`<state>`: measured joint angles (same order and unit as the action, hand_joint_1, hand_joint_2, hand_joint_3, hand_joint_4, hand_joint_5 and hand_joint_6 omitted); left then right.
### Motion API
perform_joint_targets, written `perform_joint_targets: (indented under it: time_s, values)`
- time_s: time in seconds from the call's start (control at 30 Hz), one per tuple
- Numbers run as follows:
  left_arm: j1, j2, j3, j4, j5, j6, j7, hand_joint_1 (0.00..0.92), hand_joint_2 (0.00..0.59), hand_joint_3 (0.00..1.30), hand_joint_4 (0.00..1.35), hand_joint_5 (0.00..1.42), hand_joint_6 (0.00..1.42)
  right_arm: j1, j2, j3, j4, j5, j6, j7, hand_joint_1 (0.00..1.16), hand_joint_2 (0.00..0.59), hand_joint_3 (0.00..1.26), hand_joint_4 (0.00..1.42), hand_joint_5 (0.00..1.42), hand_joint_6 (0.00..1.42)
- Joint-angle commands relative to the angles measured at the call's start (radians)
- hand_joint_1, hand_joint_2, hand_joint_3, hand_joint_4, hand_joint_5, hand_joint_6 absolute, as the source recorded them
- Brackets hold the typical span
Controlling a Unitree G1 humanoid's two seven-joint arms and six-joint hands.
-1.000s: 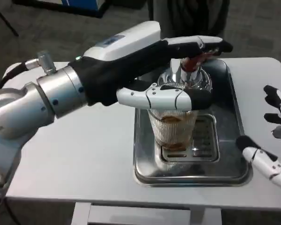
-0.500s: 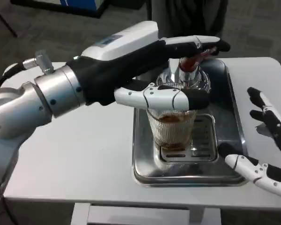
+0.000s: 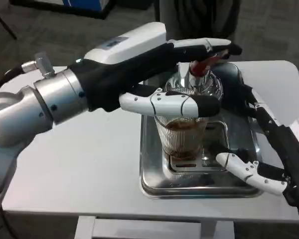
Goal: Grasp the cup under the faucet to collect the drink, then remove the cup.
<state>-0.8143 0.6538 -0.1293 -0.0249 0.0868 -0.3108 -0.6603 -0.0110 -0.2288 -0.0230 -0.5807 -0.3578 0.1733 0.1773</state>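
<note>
The ribbed glass cup (image 3: 182,137), partly filled and standing on the drip tray (image 3: 154,164) under the faucet (image 3: 199,74), looks rigid, slippery and spill-prone, best gripped mid-wall by the empty, spread right hand (image 3: 261,149) while the left hand (image 3: 154,74) presses the tap lever (image 3: 209,59).

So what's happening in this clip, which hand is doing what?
The left hand reaches over the dispenser, fingers on the red faucet lever and thumb lying across the rim of the ribbed glass cup. The cup stands on the metal drip tray under the faucet, holding some brown drink. The right hand is beside the cup, fingers spread, not touching it yet.
</note>
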Motion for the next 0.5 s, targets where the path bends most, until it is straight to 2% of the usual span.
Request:
perform_joint_targets:
  time_s: [0.03,0.5]
  values:
    - [0.044,0.03,-0.027,0.021,0.029,0.018,-0.055,0.0,0.103,0.18,0.11,0.22,0.18,-0.011,0.009,0.011,0.014,0.007,-0.004,-0.02,0.57,0.25,0.03,0.02,0.08,0.13]
    - [0.05,0.035,-0.026,0.011,0.034,0.019,-0.053,0.0,0.101,0.18,0.11,0.22,0.18,-0.034,0.018,0.018,0.036,0.02,0.002,-0.031,0.56,0.257,0.04,0.03,0.09,0.13]
